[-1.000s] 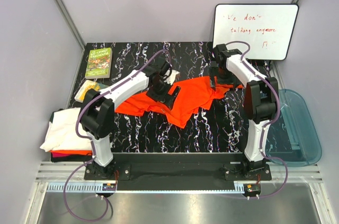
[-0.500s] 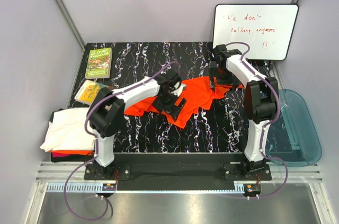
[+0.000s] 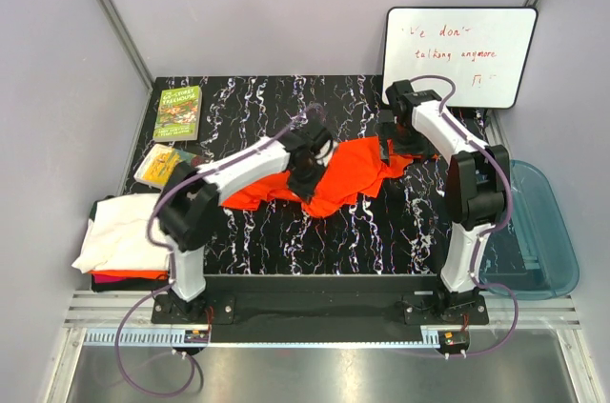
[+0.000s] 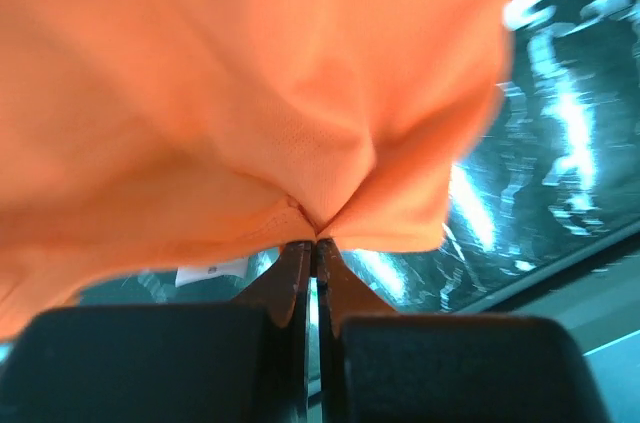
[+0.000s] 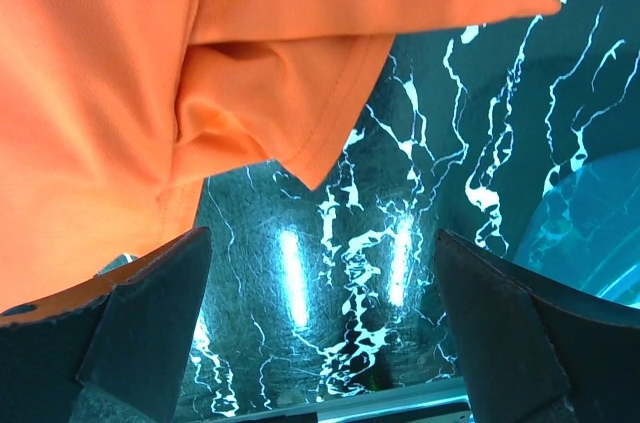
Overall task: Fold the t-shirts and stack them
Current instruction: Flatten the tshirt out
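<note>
Left gripper pinches the unfolded orange t-shirt, right gripper gapes empty beside its hem; other shirts, well off its left, seem already stacked.

Bright, even light fills the view from above. Up close in my left wrist view, the orange shirt is blurry. Below the shirt, the dark surface shines with white glare. My right wrist view is sharp.

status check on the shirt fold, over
Left gripper shut on orange t-shirt, pinching a fold. Right gripper open by its right edge, holding nothing. Green book and white shirt pile far left, not in the way.
</note>
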### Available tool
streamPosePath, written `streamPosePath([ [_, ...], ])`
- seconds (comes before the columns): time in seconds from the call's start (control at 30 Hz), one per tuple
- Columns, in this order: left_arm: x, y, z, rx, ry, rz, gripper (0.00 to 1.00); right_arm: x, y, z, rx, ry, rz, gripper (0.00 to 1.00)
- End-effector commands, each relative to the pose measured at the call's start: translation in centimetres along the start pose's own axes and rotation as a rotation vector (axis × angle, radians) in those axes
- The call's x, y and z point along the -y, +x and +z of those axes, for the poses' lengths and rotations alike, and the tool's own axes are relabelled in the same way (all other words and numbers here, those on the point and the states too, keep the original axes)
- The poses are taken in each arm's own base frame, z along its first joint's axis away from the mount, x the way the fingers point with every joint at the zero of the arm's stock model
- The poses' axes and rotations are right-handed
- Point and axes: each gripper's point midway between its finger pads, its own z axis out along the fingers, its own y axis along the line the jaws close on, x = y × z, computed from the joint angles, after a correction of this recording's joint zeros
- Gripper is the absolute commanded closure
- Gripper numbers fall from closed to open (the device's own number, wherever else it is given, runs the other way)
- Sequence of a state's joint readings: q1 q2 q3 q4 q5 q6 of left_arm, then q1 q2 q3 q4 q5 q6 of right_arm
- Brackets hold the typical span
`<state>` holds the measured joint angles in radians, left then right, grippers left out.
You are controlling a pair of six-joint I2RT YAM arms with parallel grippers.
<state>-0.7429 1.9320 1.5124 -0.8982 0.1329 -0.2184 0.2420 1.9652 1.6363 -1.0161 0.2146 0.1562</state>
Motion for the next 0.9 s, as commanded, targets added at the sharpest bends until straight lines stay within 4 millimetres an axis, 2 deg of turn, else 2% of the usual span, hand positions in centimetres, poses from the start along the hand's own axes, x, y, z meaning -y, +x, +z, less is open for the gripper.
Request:
streamPosePath([
  [0.0,-1.4,-6.0,-12.4,0.399,-0.046,-0.149,1.00,0.1,-0.6,-2.1,0.064,-0.023,0.019,0.00],
  [0.03,-2.6,-6.5,-14.6,0.464,-0.078,-0.182,1.00,0.1,-0.6,-2.1,0.064,-0.029,0.020,0.00],
  [0.07,-4.2,-7.0,-16.0,0.506,-0.095,-0.242,1.00,0.0,-0.7,-2.2,0.067,-0.035,0.023,0.00],
  [0.13,-6.1,-7.5,-18.4,0.578,-0.118,-0.297,1.00,-0.3,-0.6,-2.2,0.063,-0.051,0.022,0.00],
  [0.17,-7.1,-7.8,-19.2,0.603,-0.126,-0.329,1.00,-0.5,-0.5,-2.1,0.056,-0.059,0.022,0.00],
  [0.2,-9.1,-8.0,-19.9,0.624,-0.144,-0.377,1.00,-0.7,-0.5,-2.0,0.056,-0.072,0.025,0.00],
  [0.27,-10.9,-8.3,-20.3,0.638,-0.148,-0.427,1.00,-1.7,-0.5,-1.8,0.042,-0.120,0.020,0.00],
  [0.3,-12.7,-8.5,-20.6,0.650,-0.161,-0.470,1.00,-2.0,-0.5,-1.6,0.040,-0.137,0.020,0.00],
  [0.37,-15.1,-8.6,-19.8,0.633,-0.160,-0.530,1.00,-3.1,-0.3,-1.3,0.017,-0.192,0.018,0.00],
  [0.5,-18.1,-9.4,-18.3,0.624,-0.156,-0.601,1.00,-4.5,-0.5,-1.0,0.012,-0.259,0.025,0.00],
  [0.53,-18.9,-9.6,-17.2,0.603,-0.156,-0.619,1.00,-4.9,-0.5,-1.0,0.010,-0.276,0.027,0.00],
  [0.6,-20.8,-10.4,-17.1,0.619,-0.152,-0.656,1.00,-5.1,-0.6,-1.0,0.016,-0.290,0.030,0.00],
  [0.63,-21.3,-10.8,-15.7,0.592,-0.128,-0.667,1.00,-5.2,-0.6,-1.0,0.017,-0.294,0.034,0.00],
  [0.67,-22.3,-11.7,-16.4,0.619,-0.120,-0.674,1.00,-5.2,-0.7,-0.9,0.022,-0.293,0.032,0.00],
  [0.7,-22.8,-12.3,-16.2,0.620,-0.112,-0.677,1.00,-5.2,-1.0,-0.8,0.034,-0.290,0.035,0.00],
  [0.73,-23.3,-12.8,-14.6,0.590,-0.091,-0.684,1.00,-4.9,-1.0,-0.2,0.031,-0.264,0.042,0.00],
  [0.77,-24.0,-14.0,-15.5,0.621,-0.081,-0.685,1.00,-4.6,-1.2,0.1,0.033,-0.239,0.052,0.00],
  [0.8,-24.4,-14.6,-15.4,0.628,-0.074,-0.686,1.00,-4.3,-1.7,0.4,0.042,-0.211,0.064,0.00],
  [0.83,-24.8,-15.2,-14.2,0.610,-0.056,-0.698,1.00,-3.7,-2.0,0.7,0.049,-0.168,0.083,0.00],
  [0.87,-25.3,-16.1,-15.0,0.640,-0.054,-0.700,1.00,-3.3,-2.0,1.3,0.044,-0.141,0.096,0.00],
])
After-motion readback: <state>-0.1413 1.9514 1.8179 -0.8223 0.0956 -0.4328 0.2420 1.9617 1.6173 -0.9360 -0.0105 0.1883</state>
